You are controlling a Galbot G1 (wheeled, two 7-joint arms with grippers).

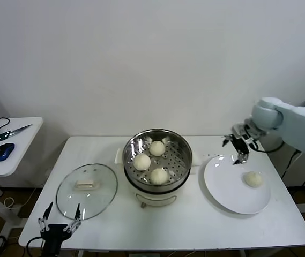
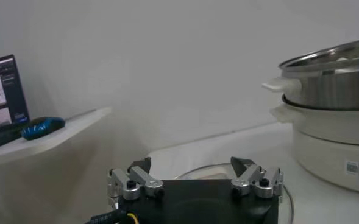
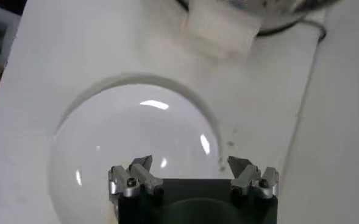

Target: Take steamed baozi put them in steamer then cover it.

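- Currently we're seeing three steamed baozi point(image 1: 151, 160) sitting in the steamer point(image 1: 181, 160) and the fourth bun point(image 1: 253, 179) waiting on the white plate point(image 1: 224, 187).
- Right gripper point(image 1: 242, 151) is hovering over the plate's far edge, jaws spread and empty, bun near but apart.
- Left gripper point(image 1: 61, 220) is idling at the near desk point(image 1: 195, 230) edge, jaws spread, just in front of the cover point(image 1: 86, 191) lying flat beside the steamer.
- Risks we're flagging: soft bun squashing under a hard pinch, or rolling off an off-centre grasp.
- Also the cover's glass slipping, or seating crooked on the rim.
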